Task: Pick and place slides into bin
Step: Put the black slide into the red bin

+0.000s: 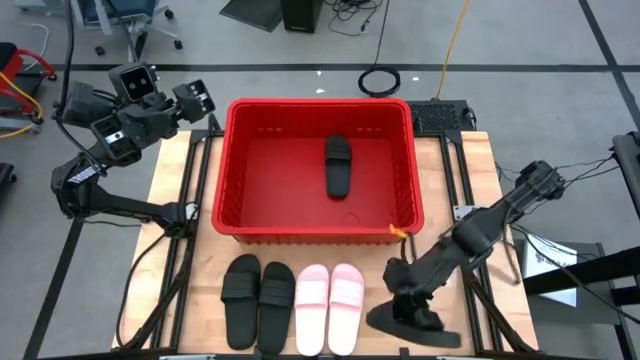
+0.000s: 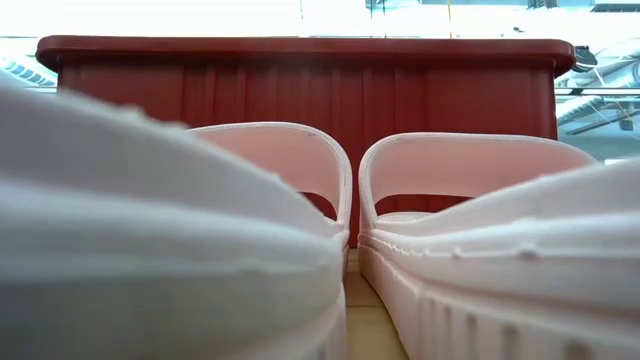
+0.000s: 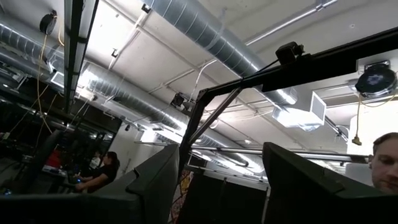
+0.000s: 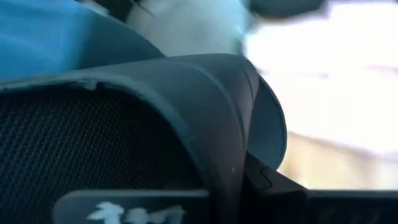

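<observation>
Slides on table front edge, left to right: black pair (image 1: pixel 258 300), pink pair (image 1: pixel 330 294), all lying lengthwise toward bin (image 1: pixel 232 160), toes facing it. Further black slide (image 1: pixel 412 321) at far right, held up in right gripper (image 1: pixel 407 303); fingers shut on it. White lettering on right gripper's finger, unreadable. One black slide (image 1: pixel 338 165) inside bin, lengthwise. Left gripper (image 1: pixel 193 96) raised at table's back left, fingers spread apart, empty.

One black slide (image 1: pixel 338 165) occupies the bin (image 1: pixel 232 170); its remaining floor lies open.
</observation>
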`<state>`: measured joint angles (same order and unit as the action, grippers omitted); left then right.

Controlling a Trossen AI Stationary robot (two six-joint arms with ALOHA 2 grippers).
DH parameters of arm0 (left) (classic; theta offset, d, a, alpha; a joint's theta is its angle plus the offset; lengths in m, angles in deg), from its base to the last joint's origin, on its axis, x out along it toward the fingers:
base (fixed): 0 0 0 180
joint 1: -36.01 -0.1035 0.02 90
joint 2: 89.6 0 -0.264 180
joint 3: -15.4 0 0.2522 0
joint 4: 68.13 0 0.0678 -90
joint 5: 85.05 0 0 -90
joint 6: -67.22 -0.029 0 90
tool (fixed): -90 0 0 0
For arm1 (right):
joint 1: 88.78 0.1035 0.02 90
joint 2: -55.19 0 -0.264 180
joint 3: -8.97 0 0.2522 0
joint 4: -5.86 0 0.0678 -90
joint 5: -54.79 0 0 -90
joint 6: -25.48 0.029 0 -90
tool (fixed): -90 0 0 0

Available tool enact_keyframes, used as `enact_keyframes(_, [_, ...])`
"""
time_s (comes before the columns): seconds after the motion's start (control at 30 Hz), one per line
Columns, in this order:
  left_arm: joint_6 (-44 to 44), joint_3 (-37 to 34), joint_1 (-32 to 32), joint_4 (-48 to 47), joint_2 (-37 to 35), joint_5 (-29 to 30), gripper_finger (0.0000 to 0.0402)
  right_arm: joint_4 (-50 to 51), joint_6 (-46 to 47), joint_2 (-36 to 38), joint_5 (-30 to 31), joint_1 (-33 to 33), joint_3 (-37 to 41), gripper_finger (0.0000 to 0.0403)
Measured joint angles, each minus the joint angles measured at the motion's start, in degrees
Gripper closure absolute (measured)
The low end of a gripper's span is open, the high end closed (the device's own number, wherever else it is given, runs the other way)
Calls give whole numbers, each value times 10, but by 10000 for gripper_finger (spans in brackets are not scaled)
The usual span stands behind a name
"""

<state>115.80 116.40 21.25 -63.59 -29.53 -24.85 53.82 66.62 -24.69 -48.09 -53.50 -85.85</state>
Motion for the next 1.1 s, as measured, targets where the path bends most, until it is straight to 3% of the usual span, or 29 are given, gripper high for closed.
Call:
enact_keyframes(0.13, [14, 0, 0, 13, 0, -2, 160, -195, 18, 24, -53, -24, 0, 395])
enact_keyframes(0.27, [22, 0, 0, 32, -1, -2, 160, -436, 4, 28, -55, -48, 0, 395])
enact_keyframes(0.37, [29, 0, 0, 41, -2, -3, 160, -609, -35, 27, -53, -69, 0, 395])
enact_keyframes(0.5, [33, 0, 0, 44, -5, -3, 160, -762, -130, 25, -37, -101, -3, 395])
enact_keyframes(0.7, [41, 0, 0, 43, -6, -22, 160, -771, -403, 16, -1, -144, -95, 395])
enact_keyframes(0.8, [41, 0, 0, 43, -6, -22, 160, -686, -556, 10, 46, -156, -172, 395])
enact_keyframes(0.9, [41, 0, 0, 43, -6, -22, 160, -576, -680, -4, 145, -161, -254, 395])
enact_keyframes(1.1, [42, 0, 0, 43, -6, -32, 160, -489, -840, -49, 374, -162, -385, 395])
